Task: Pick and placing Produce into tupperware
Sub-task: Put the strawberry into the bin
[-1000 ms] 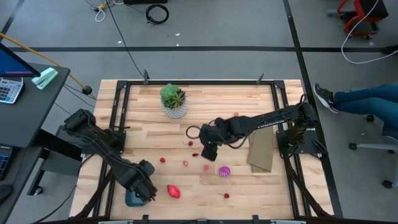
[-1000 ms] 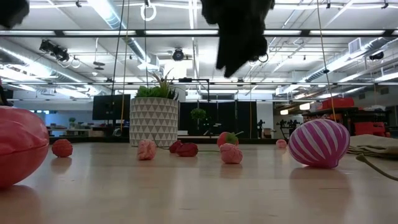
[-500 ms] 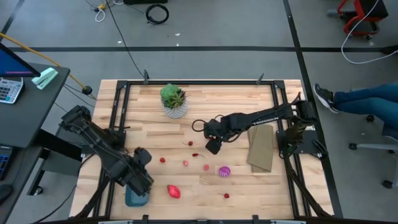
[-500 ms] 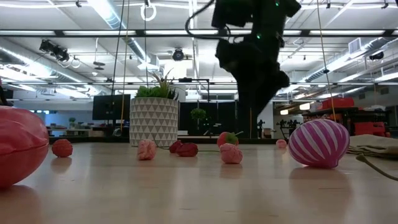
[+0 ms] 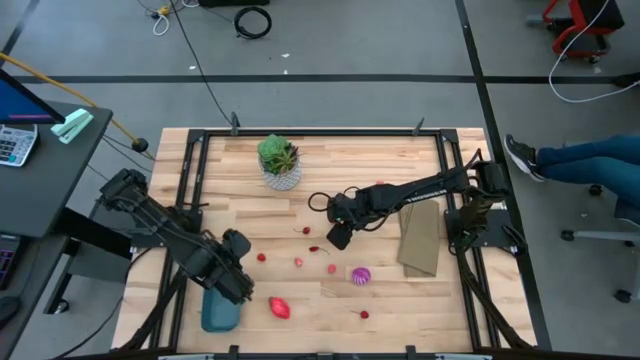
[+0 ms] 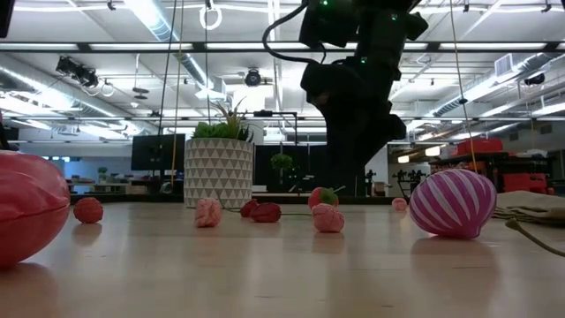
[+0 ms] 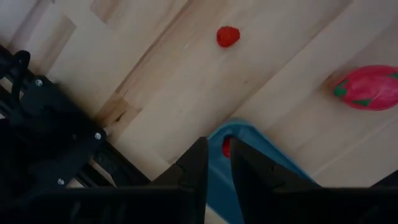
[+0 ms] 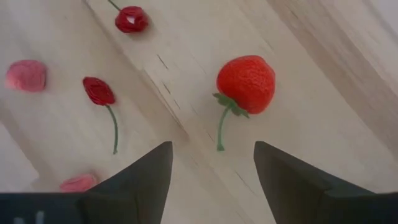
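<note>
Overhead and wrist views. My right tool point(image 5: 337, 240) is hovering with its fingers spread, empty, over a strawberry point(image 8: 245, 84) on the table point(image 5: 400, 300). My left tool point(image 7: 214, 163), fingers nearly together and grasping nothing, is hanging above the blue-teal tupperware point(image 5: 219, 312), which is holding 1 small red piece point(image 7: 226, 147). The red-pink oval fruit point(image 5: 279, 307) is lying just beside the tupperware.

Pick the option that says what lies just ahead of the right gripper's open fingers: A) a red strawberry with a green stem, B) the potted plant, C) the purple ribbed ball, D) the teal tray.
A: in the right wrist view the right gripper has its fingers spread, with the strawberry lying on the table beyond the gap.
</note>
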### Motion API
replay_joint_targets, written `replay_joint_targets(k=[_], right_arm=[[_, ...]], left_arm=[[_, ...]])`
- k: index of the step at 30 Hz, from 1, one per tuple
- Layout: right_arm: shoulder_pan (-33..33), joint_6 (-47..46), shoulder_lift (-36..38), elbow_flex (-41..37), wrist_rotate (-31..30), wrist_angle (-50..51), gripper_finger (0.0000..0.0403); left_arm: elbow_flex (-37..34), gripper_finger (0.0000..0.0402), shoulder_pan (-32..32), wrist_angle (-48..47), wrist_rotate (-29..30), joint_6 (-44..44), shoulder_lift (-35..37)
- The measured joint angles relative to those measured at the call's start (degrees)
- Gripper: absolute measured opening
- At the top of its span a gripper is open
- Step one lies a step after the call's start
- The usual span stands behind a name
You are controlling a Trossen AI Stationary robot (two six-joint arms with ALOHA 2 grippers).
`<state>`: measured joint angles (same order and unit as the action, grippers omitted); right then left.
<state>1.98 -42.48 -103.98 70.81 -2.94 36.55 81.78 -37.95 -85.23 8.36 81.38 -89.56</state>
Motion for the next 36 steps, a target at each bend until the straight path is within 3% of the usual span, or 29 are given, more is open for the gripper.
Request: replay_joint_targets(k=[11, 36], right_arm=[[0.0, -0.07, 0.0, 0.0, -2.87, -0.76, 0.0236], [1.33, -4.02, -5.68, 0.04, -3.1, -3.91, 0.023]], left_arm=[[0.0, 0.0062, 0.28, 0.07, 0.76, 0.24, -0.02], [0.0, 0.0059, 0.28, 0.63, 1.55, 0.46, -0.07]])
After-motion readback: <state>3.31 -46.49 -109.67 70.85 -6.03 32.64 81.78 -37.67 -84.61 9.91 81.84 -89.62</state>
